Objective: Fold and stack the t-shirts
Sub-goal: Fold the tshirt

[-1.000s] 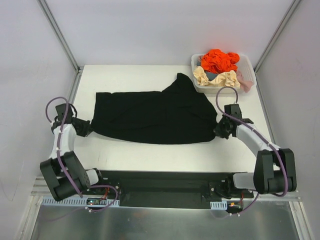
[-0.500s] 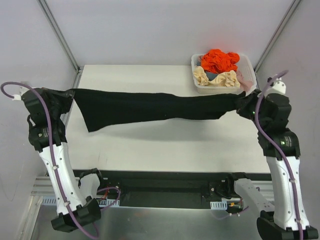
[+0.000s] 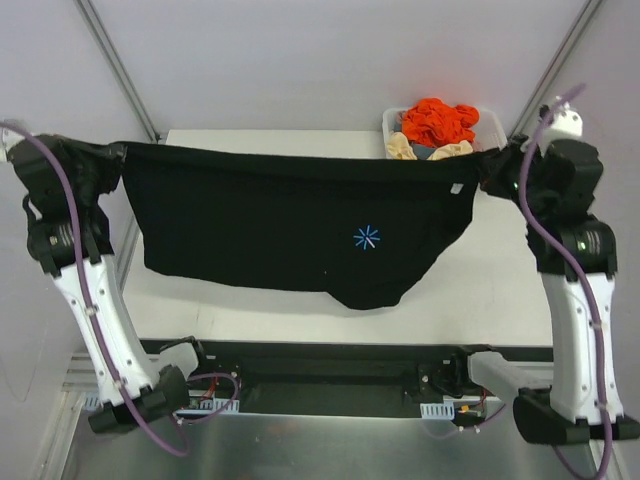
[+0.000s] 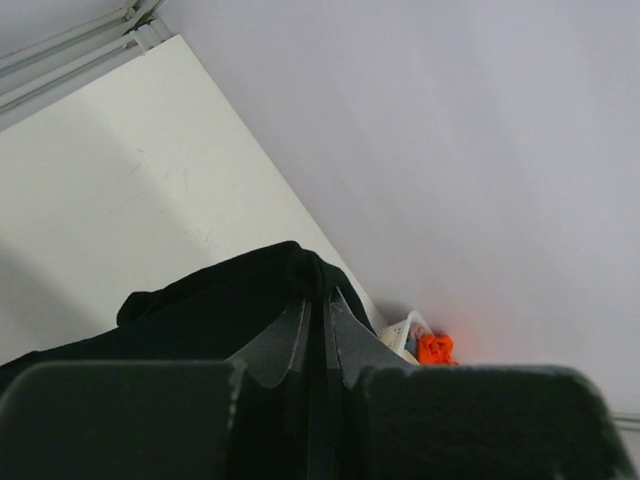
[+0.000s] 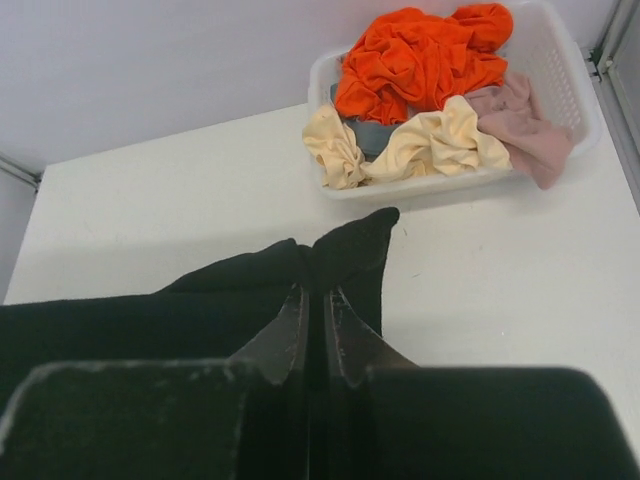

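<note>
Cloth is spanning the overhead view: the black t-shirt [image 3: 290, 225] is hanging spread open in the air above the white counter [image 3: 480, 290]. Its upper edge is pulling into a nearly straight line from left to right, so its long axis is running across the counter, parallel to the near edge. The rest is drooping below that line, sagging lowest right of centre. The left pincer [image 3: 112, 155] is gripping the shirt's upper left corner and the right pincer [image 3: 495, 168] is gripping the upper right corner, both arms reaching high at the counter's sides. Only this view is showing the whole spread, a small blue star-shaped print [image 3: 366, 237] and a little white tag [image 3: 455, 187] near the right corner. Here the shirt's edge is also hiding the near side of the white basket [image 5: 570, 60] at the far right corner. The wrist views are giving what it cannot: each pair of fingers is pressing tight together with black fabric bunching between them. The right wrist view is laying the basket open. The orange t-shirt [image 5: 410, 60] is piling at the back and the cream-beige t-shirt [image 5: 440, 140] is crumpling along the front. A grey piece [image 5: 372, 135] is lying between them, and the pale pink t-shirt [image 5: 525, 120] is spilling over the front rim near its right end.
</note>
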{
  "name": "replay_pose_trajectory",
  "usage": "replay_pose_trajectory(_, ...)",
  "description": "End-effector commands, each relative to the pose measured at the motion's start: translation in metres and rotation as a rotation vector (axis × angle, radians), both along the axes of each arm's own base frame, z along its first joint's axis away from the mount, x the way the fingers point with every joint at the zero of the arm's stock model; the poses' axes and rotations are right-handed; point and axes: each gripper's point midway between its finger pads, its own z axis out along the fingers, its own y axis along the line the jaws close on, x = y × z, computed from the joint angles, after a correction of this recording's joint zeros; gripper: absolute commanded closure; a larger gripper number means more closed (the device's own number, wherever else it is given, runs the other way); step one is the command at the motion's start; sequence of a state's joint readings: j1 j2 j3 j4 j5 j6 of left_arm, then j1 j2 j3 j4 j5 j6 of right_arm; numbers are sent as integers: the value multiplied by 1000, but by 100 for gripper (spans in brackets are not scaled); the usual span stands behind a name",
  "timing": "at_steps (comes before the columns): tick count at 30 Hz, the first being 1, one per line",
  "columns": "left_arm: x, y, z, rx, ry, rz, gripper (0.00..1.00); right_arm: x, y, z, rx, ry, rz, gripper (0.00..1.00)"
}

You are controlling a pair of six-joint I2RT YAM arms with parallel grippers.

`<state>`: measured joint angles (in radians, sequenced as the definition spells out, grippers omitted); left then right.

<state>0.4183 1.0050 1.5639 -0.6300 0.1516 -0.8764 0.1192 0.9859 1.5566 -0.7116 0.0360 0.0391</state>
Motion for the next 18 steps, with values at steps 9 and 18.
replay_pose_trajectory(9, 71, 38, 86, 188, -96, -21, 100, 114, 38, 97, -28, -204, 173, 100)
replay_pose_trajectory(18, 49, 43, 22, 184, 45, 24, 100, 85, 44, 25, -15, -103, 228, 99)
